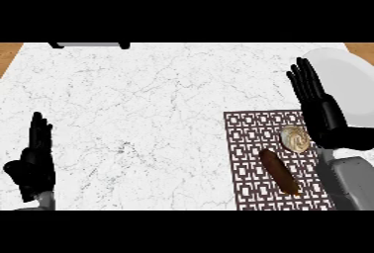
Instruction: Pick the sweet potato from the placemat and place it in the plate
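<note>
A long brown sweet potato (279,171) lies on the dark patterned placemat (252,148) at the lower right of the head view. A white plate (350,84) sits at the far right, partly cut off by the view's edge and partly behind my right hand. My right hand (321,111) is open, fingers straight and pointing away, above the placemat's right edge and in front of the plate, a little beyond the sweet potato and not touching it. My left hand (35,163) rests open at the lower left, fingers up.
A round tan, seashell-like object (294,138) lies on the placemat just beyond the sweet potato, near my right hand. The white marble counter (146,108) spreads across the middle. A grey object with dark feet (89,45) shows at the far edge.
</note>
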Action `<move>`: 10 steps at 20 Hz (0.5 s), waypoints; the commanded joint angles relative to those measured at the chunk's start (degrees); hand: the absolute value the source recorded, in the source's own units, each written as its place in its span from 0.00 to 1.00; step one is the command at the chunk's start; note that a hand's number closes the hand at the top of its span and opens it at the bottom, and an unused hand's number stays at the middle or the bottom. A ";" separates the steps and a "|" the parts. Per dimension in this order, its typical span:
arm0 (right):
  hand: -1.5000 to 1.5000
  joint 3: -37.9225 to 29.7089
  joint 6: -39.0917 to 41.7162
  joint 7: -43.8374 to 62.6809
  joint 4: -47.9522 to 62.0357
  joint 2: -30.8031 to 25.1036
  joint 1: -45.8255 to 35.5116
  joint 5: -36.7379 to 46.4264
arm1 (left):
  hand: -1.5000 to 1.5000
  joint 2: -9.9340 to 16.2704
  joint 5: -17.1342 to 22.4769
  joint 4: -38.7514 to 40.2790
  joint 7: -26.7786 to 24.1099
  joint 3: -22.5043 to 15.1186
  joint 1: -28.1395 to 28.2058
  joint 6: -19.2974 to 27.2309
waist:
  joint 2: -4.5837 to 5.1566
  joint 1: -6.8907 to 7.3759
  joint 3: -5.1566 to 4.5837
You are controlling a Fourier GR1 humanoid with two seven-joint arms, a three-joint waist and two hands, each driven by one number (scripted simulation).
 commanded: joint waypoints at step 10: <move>0.00 4.41 -1.53 2.14 -7.17 -21.22 -10.77 27.52 | 0.50 -4.64 6.20 5.18 13.89 -11.38 -0.40 -14.83 | -0.79 -0.54 1.76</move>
